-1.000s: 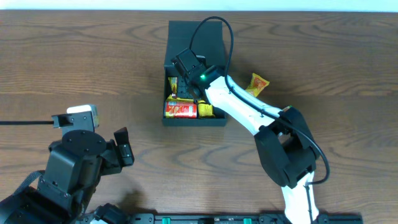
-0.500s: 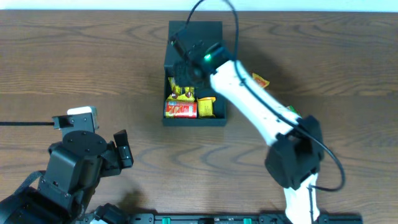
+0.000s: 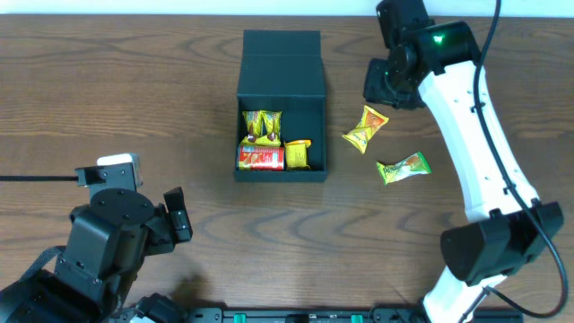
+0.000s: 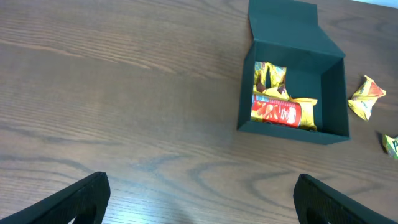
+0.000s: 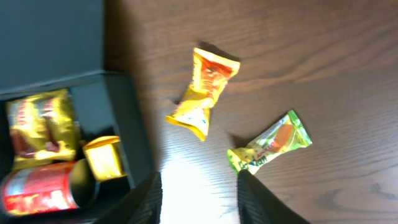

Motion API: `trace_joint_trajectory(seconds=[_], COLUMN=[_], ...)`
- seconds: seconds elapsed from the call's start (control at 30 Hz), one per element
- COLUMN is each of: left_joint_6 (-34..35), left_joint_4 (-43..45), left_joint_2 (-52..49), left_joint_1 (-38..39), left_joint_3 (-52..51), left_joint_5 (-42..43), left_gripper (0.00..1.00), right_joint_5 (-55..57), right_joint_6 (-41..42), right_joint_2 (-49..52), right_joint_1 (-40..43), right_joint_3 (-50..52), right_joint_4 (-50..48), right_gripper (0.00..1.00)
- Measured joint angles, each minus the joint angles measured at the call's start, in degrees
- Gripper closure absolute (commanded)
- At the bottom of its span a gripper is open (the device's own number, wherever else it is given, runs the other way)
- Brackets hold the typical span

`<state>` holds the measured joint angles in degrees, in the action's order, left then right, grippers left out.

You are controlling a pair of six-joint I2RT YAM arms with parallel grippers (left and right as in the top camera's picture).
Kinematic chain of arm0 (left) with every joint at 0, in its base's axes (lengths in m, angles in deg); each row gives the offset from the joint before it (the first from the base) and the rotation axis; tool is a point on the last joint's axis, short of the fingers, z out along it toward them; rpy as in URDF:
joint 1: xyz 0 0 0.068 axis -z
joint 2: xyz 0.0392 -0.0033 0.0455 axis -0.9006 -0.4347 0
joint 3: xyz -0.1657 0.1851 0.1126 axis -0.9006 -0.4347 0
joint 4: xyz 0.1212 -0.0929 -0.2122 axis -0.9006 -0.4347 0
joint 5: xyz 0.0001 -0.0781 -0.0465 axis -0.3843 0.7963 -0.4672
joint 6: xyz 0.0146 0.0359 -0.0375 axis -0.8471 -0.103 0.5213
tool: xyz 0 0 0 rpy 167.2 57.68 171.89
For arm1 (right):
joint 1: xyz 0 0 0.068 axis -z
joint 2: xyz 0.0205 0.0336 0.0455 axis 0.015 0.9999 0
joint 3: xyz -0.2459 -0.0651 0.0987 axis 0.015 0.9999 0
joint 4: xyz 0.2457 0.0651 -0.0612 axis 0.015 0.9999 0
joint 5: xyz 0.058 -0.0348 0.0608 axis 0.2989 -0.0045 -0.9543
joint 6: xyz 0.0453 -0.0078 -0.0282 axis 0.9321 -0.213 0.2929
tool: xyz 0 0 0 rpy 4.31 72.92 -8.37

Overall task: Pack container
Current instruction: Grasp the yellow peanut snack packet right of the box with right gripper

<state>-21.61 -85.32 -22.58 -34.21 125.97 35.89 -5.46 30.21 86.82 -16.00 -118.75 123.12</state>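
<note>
The dark teal container (image 3: 281,175) stands open at mid-table, its flap lid (image 3: 281,54) lying flat behind it. Inside are a yellow packet (image 3: 262,124), a red can (image 3: 260,158) and a small yellow box (image 3: 298,154). To its right, a yellow-orange packet (image 3: 364,128) and a green packet (image 3: 403,168) lie on the wood. My right gripper (image 3: 384,87) hovers just behind these two packets, open and empty (image 5: 198,202). My left gripper (image 4: 202,205) is wide open over bare wood at the front left, far from the container (image 4: 292,132).
The right arm's white links (image 3: 475,117) reach from the front right corner across the table's right side. The left arm's dark base (image 3: 108,242) fills the front left corner. A black rail (image 3: 314,316) runs along the front edge.
My right gripper has risen out of the container and swung right and back, its jaws widening. A yellow packet now lies uncovered inside the container. The left arm has not moved.
</note>
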Motion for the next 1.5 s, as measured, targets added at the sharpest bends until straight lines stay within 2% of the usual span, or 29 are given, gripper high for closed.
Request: trace_joint_trajectory(seconds=[0.17,0.37,0.5,0.8,1.07,1.1,1.17,1.23,1.27,1.33,1.5], left_joint_6=[0.0,0.0,0.0,0.0,0.0,0.0,0.0,0.0,0.0,0.0,0.0], left_joint_4=[0.0,0.0,-0.1,-0.1,-0.1,-0.1,-0.1,-0.1,-0.1,-0.4,-0.6], left_joint_2=[0.0,0.0,0.0,0.0,0.0,0.0,0.0,0.0,0.0,0.0,0.0], left_joint_1=[0.0,0.0,0.0,0.0,0.0,0.0,0.0,0.0,0.0,0.0,0.0], left_joint_3=[0.0,0.0,0.0,0.0,0.0,0.0,0.0,0.0,0.0,0.0,0.0], left_joint_5=[0.0,0.0,0.0,0.0,0.0,0.0,0.0,0.0,0.0,0.0,0.0], left_gripper=[0.05,0.05,0.05,0.05,0.05,0.05,0.04,0.05,0.05,0.05,0.05], right_joint_5=[-0.1,-4.2,-5.3,-6.1,-6.4,-6.5,-6.5,-6.7,-6.7,-6.7,-6.7], right_joint_6=[0.9,4.1,6.3,13.2,16.0,16.1,16.2,16.7,16.6,16.8,16.9], right_joint_2=[0.1,0.9,0.9,1.5,6.3,6.7,7.1,7.2,7.2,7.3,7.3], right_joint_1=[1.0,1.0,1.0,0.9,0.9,0.9,0.9,0.9,0.9,0.9,0.9], right_joint_3=[7.9,22.5,27.3,30.5,30.6,30.7,30.8,30.8,30.8,30.8,30.8], right_joint_4=[-4.1,-16.9,-22.6,-28.3,-30.6,-30.8,-31.5,-32.0,-32.2,-32.3,-32.4], right_gripper=[0.56,0.55,0.54,0.56,0.56,0.57,0.71,0.88,0.92,0.98,0.98])
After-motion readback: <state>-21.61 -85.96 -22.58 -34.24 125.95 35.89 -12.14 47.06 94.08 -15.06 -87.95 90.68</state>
